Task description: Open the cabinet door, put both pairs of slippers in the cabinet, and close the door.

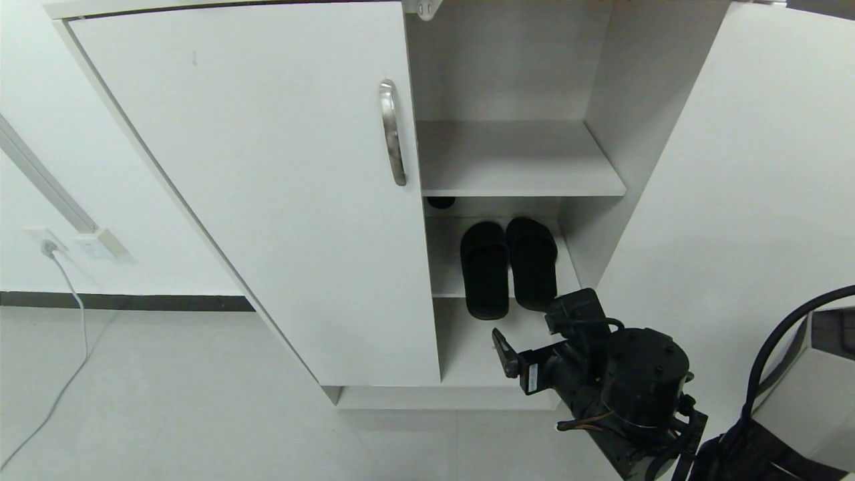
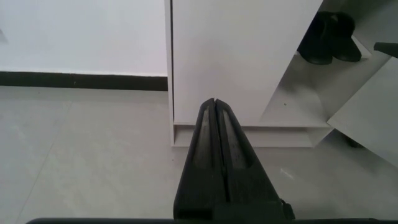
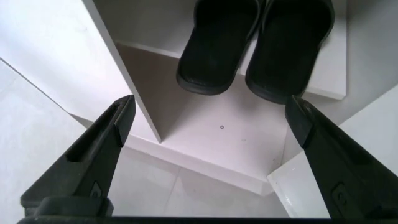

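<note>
A pair of black slippers (image 1: 507, 267) lies side by side on the cabinet's lower shelf (image 1: 444, 280), heels overhanging its front edge. The right door (image 1: 755, 187) stands swung open; the left door (image 1: 267, 187) with its metal handle (image 1: 393, 133) is closed. My right gripper (image 1: 534, 329) hangs open just in front of and below the slippers' heels, holding nothing. In the right wrist view the slippers (image 3: 255, 43) lie just beyond the open right gripper (image 3: 208, 109). My left gripper (image 2: 214, 102) is shut and empty, low over the floor, facing the cabinet's base; the slippers (image 2: 329, 34) show far off.
An upper shelf (image 1: 514, 160) is bare, and a small dark thing (image 1: 441, 202) sits at the back under it. The cabinet's bottom compartment (image 1: 474, 347) lies below the slippers. A wall socket (image 1: 47, 246) with a grey cable (image 1: 70, 374) is at the left over tiled floor.
</note>
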Available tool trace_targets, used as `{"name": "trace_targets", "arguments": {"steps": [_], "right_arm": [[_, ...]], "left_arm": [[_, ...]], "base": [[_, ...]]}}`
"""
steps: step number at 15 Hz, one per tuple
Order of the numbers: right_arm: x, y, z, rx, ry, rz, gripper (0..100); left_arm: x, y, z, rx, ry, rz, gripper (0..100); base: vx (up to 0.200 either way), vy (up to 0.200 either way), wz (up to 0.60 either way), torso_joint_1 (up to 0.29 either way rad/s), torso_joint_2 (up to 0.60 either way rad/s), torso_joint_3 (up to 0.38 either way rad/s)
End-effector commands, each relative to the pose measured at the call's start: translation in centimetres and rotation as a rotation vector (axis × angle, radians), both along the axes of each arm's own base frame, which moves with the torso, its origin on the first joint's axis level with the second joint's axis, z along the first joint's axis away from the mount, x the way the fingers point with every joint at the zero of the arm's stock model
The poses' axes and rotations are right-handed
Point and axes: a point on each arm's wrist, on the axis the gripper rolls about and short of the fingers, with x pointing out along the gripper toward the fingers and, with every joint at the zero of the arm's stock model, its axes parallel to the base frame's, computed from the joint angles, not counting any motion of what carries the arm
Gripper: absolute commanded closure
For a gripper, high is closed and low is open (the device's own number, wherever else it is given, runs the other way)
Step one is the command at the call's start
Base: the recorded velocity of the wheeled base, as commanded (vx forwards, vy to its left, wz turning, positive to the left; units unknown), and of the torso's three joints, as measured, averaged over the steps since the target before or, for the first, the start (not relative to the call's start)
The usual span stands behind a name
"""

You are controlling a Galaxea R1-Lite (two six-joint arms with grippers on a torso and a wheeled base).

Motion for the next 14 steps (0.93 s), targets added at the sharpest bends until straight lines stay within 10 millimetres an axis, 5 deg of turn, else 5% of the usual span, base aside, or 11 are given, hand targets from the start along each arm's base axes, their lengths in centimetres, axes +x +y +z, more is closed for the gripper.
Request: {"name": "trace_targets", "arguments": {"steps": [1,14], "right_arm": [[0.03,0.07,-0.21,-0.005,0.004,0.0,0],[0.11,0.15,-0.66,-0.012,0.01,-0.003,0]], "left_arm": [[0.01,0.0,0.0,0.0,0.001,0.001,100],[0.01,0.0,0.0,0.0,0.001,0.001,100]], "base": [[0.0,0.0,0.0,0.002,0.01,0.11],[0.0,0.0,0.0,0.003,0.0,0.171]]}}
